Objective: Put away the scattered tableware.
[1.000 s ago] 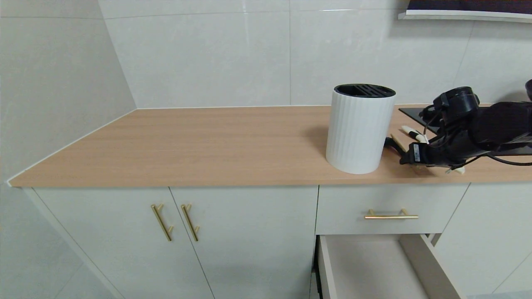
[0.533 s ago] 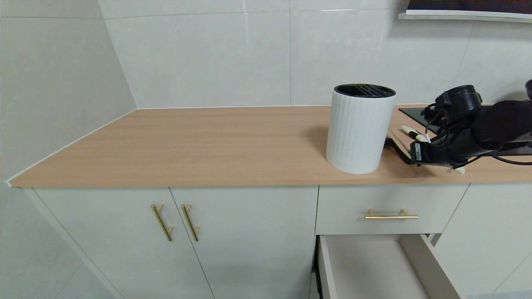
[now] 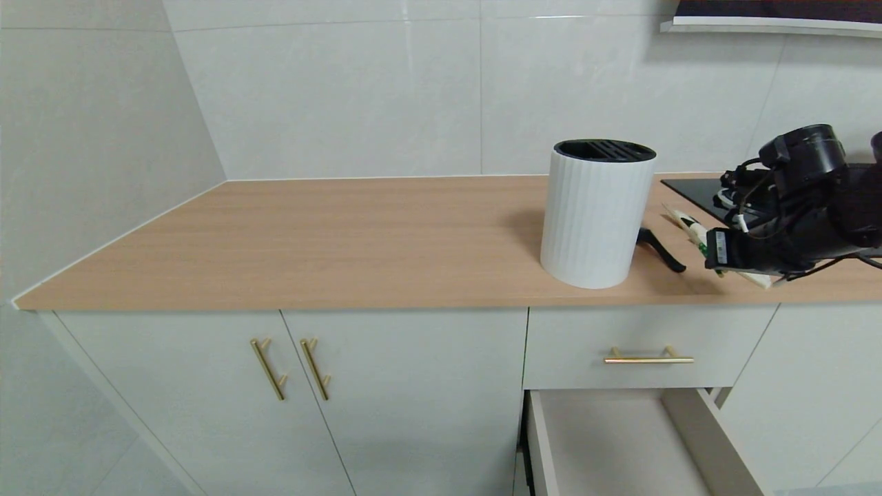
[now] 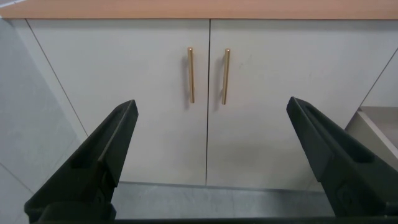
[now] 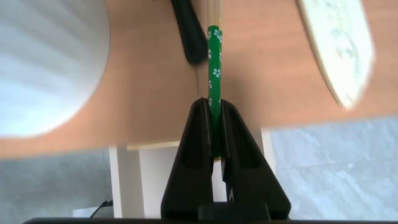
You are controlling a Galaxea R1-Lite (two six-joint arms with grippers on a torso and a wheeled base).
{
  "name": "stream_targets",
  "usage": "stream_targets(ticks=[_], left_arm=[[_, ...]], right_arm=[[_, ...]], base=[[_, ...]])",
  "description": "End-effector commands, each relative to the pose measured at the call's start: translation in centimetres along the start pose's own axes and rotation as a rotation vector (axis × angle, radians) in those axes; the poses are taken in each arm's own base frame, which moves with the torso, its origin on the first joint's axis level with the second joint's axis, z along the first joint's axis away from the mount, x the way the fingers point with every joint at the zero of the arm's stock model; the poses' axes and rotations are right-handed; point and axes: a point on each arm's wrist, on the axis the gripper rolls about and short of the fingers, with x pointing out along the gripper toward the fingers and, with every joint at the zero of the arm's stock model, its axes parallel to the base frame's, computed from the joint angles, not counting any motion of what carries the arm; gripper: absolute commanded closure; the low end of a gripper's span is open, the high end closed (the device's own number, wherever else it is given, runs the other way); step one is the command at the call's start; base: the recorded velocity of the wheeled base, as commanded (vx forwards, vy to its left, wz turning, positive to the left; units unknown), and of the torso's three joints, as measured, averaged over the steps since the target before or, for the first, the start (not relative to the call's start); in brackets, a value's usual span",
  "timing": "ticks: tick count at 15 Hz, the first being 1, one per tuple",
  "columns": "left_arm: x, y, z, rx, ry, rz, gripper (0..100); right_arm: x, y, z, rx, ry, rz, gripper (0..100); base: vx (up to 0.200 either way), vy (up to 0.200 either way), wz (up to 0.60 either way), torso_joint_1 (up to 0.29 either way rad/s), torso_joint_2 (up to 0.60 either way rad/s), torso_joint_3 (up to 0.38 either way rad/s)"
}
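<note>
The task is judged to be at an early stage, since nothing can be seen standing in the white ribbed holder (image 3: 594,220), whose black slotted top is bare of handles, and the pulled-out drawer (image 3: 606,441) beneath the counter (image 3: 344,241) is seen without contents in the part that shows. One piece is in hand: a chopstick with a green patterned band (image 5: 214,56) is pinched at its banded end between the pressed-together fingers of the right gripper (image 5: 214,109), which is held low over the counter just to the right of the holder. Whether one stick or a pair is gripped cannot be told, nor whether the far end is clear of the wood. The stick is pointed toward a black-handled utensil (image 3: 663,253), which is left lying on the counter close beside the holder's base. A pale patterned utensil (image 5: 336,50) is also left flat on the counter, near the gripper on the side away from the holder. The left gripper (image 4: 214,162) is held well below the counter in front of the cabinet doors (image 4: 155,124), its fingers spread wide with nothing between them. By this reckoning, the held chopstick is yet to be stowed, and at least two further pieces are yet to be gathered before the counter can be counted as tidied.
</note>
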Motion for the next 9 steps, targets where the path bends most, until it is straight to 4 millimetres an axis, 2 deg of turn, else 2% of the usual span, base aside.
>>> stream_targets(ticks=[1, 3, 6, 8, 9], left_arm=[[0.0, 0.0, 0.0, 0.000, 0.002, 0.001, 0], [0.0, 0.0, 0.0, 0.000, 0.001, 0.001, 0], [0.0, 0.0, 0.0, 0.000, 0.001, 0.001, 0], [0.0, 0.0, 0.0, 0.000, 0.002, 0.001, 0], [0.0, 0.0, 0.0, 0.000, 0.001, 0.001, 0]], right_arm=[[-5.7, -1.0, -2.0, 0.010, -0.045, 0.037, 100], [-9.2, -1.6, -4.1, 0.021, -0.061, 0.107, 100], [-13.0, -2.3, -6.4, 0.020, -0.098, 0.168, 100], [-15.9, -3.0, -9.0, -0.030, -0.029, 0.214, 100], [-16.5, -3.1, -9.4, -0.040, -0.016, 0.238, 100]], base=[[0.000, 0.000, 0.00, 0.000, 0.00, 0.000], [0.000, 0.000, 0.00, 0.000, 0.00, 0.000], [0.000, 0.000, 0.00, 0.000, 0.00, 0.000], [0.000, 0.000, 0.00, 0.000, 0.00, 0.000], [0.000, 0.000, 0.00, 0.000, 0.00, 0.000]])
